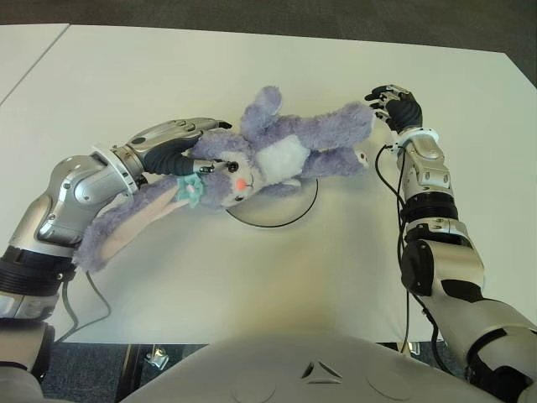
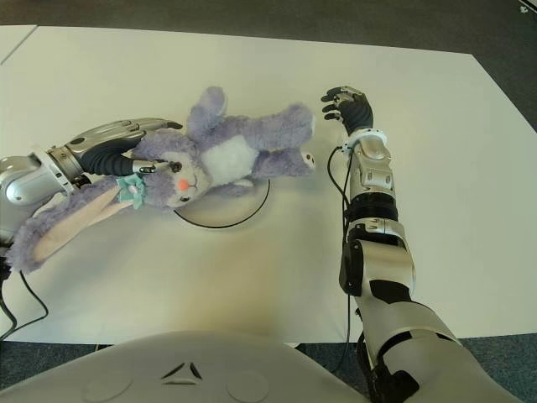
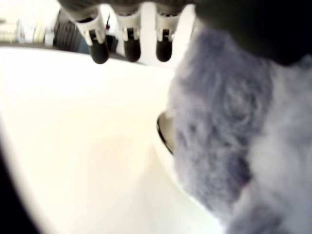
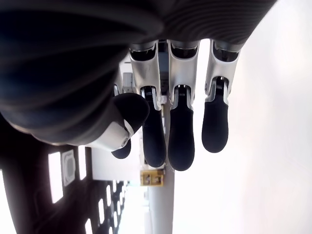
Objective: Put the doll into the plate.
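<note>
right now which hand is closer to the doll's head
Left. The left hand is against the head of the doll, on the robot's left side of it. The right hand is mostly closed, off past the doll's feet on the right, not touching it.

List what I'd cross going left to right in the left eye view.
Left hand at the doll's head → doll lying over the plate → right hand, holding nothing, beside the doll's foot.
</note>
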Robot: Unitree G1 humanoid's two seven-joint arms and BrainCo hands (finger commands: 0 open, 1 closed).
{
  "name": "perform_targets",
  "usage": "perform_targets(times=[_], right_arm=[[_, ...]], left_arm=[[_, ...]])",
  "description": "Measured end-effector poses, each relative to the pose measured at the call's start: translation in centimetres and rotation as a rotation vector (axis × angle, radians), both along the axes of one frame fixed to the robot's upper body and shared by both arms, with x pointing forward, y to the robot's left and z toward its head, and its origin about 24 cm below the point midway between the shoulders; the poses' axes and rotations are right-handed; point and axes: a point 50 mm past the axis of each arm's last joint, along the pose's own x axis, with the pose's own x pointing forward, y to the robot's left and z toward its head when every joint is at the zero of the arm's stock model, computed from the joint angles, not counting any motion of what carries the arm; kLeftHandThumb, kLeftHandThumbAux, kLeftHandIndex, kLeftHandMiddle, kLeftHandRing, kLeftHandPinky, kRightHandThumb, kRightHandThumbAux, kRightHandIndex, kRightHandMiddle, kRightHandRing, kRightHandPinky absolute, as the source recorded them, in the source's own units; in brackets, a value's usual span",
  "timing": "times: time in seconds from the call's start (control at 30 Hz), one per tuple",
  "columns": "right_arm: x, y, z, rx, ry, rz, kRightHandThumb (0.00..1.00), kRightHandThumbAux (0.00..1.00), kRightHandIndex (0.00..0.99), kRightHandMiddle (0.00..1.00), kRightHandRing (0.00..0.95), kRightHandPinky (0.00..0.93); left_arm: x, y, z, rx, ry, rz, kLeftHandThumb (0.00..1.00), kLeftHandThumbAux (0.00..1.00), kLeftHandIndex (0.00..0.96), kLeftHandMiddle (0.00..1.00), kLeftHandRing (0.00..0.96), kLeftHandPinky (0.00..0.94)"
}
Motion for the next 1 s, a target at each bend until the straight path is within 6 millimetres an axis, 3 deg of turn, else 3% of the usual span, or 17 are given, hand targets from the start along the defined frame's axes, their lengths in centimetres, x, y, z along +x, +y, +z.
perform_targets(times=[0.53, 1.0], right_arm=[[-0.03, -0.03, -0.27, 0.006, 0.014, 0.006, 0.838, 0.681, 0.429, 0.469, 0.544, 0.523], [-0.05, -0.07, -0.5, 0.009, 0.024, 0.013, 0.838, 0.681, 0.43, 0.469, 0.546, 0.527]], left_arm=[[-0.56, -0.27, -0.42, -0.12, -0.286, 0.047, 0.51, 0.114, 0.0, 0.0, 0.0, 0.0], [-0.66, -0.07, -0.99, -0.223, -0.477, 0.039, 0.485, 0.109, 0.0, 0.0, 0.0, 0.0]])
